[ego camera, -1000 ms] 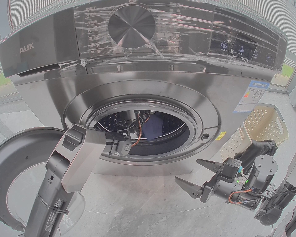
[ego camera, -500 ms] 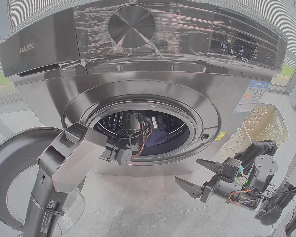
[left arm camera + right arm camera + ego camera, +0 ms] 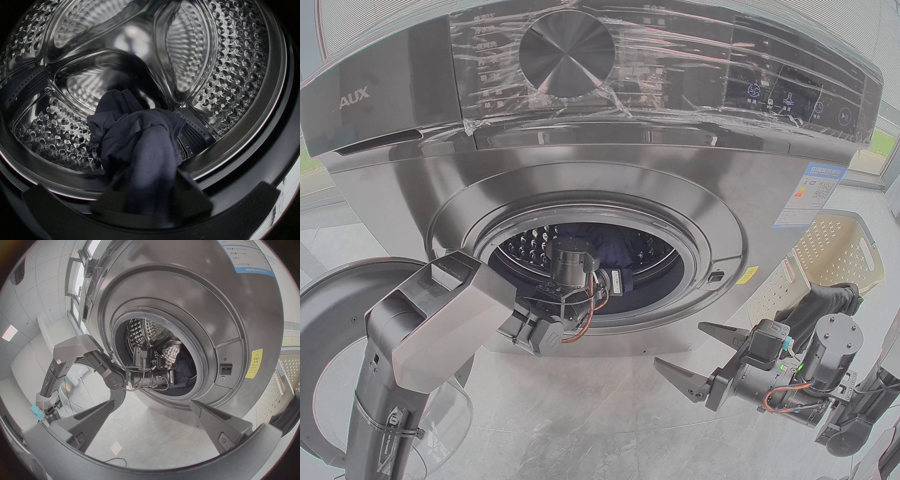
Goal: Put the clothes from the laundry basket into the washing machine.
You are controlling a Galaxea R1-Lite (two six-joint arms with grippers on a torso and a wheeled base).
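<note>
Head view: the left gripper (image 3: 628,279) sits in the round hole of the big silver-grey washing machine (image 3: 600,169). A dark blue cloth (image 3: 615,242) lies inside the machine, just behind it. The right gripper (image 3: 678,344) hangs over the grey stone floor (image 3: 581,406), in front of the machine and to the right of the hole. Its jaws are wide apart and hold nothing. The machine's round glass door (image 3: 337,325) stands open on the left. A cream plastic laundry basket with little holes (image 3: 844,250) stands to the right of the machine. A black cloth (image 3: 822,303) hangs over its rim, just behind the right arm.

Left wrist view: the jaws of the left gripper (image 3: 150,200) pinch the dark blue cloth (image 3: 137,137), one jaw on each side. The cloth bunches up from the bottom of the shiny bumpy metal drum (image 3: 231,78), near the front rim.

Right wrist view: the jaws of the right gripper (image 3: 151,404) are far apart, with nothing between them. Past them, the left gripper (image 3: 175,377) is in the hole with the dark blue cloth (image 3: 186,368) at its tip. The basket (image 3: 289,371) shows at the side.

There are one machine, one basket, two cloths and two grippers.
</note>
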